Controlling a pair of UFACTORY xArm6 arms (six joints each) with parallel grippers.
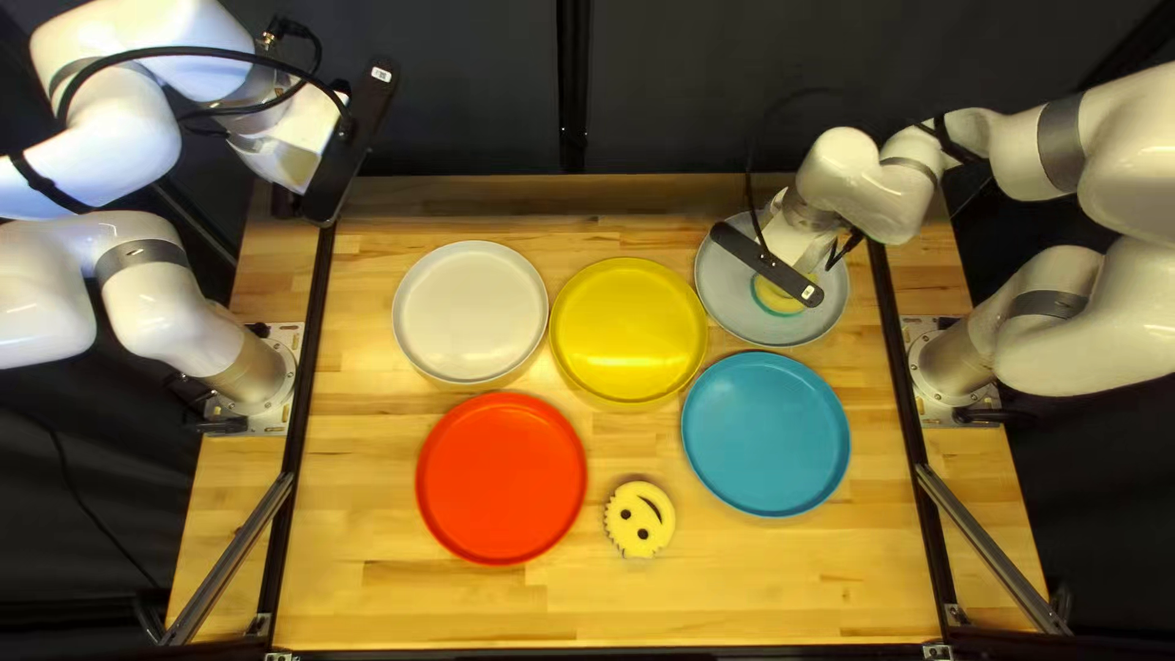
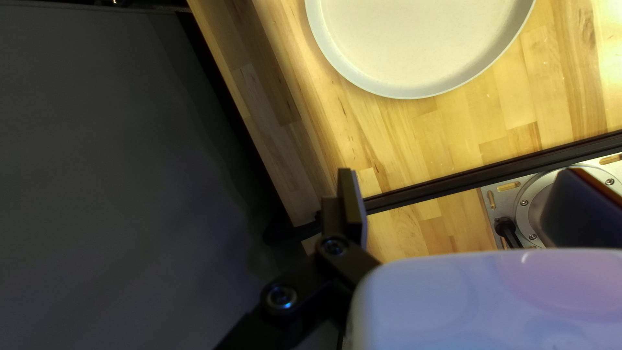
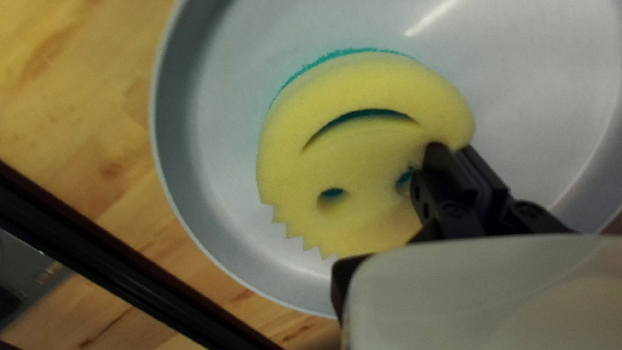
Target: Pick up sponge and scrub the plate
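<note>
At the back right in the top left view, my right gripper [image 1: 769,263] is over a grey plate [image 1: 728,284], partly covering a round yellow sponge [image 1: 771,294]. The right wrist view has my right gripper [image 3: 455,149] shut on the edge of this smiley-faced sponge [image 3: 363,152], beside one eye hole. Its teal underside faces the plate [image 3: 223,194]; whether all of it touches cannot be told. My left gripper [image 1: 348,145] is raised over the table's far left corner, away from the plates. In the left wrist view my left gripper [image 2: 453,194] is open and holds nothing.
In the top left view, white [image 1: 470,311], yellow [image 1: 629,331], red [image 1: 502,478] and blue [image 1: 766,435] plates lie around the table's middle. Another smiley sponge [image 1: 639,519] sits between the red and blue ones. Black rails [image 1: 302,355] run along both sides.
</note>
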